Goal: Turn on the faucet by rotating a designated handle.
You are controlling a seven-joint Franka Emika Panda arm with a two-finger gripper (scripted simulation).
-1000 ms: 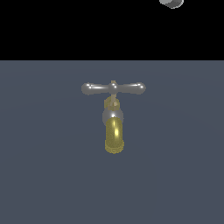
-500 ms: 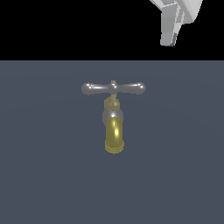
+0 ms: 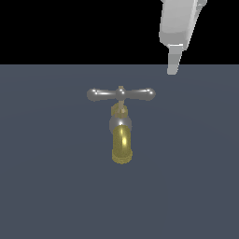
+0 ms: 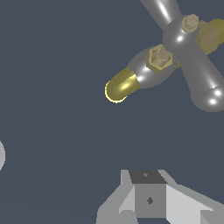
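Observation:
The faucet [image 3: 122, 140] stands mid-floor in the exterior view, its gold spout pointing at the camera. Its handle [image 3: 121, 94], a silver bar with bulbous ends, crosses the gold stem level. My gripper [image 3: 172, 69] hangs above and toward the exterior view's right of the handle's right end, apart from it and holding nothing. In the wrist view the handle [image 4: 197, 70] runs diagonally over the grey collar, with the faucet's gold spout [image 4: 119, 86] beside it. There my gripper [image 4: 148, 178] shows as one joined block with no gap between the fingers.
The faucet stands on a flat dark grey floor [image 3: 51, 186]; beyond its far edge the background is black. A pale grey rounded shape [image 4: 1, 155] pokes in at the wrist view's edge.
My gripper has come down from the upper right corner of the exterior view, toward the handle's right end. The faucet and handle have not moved.

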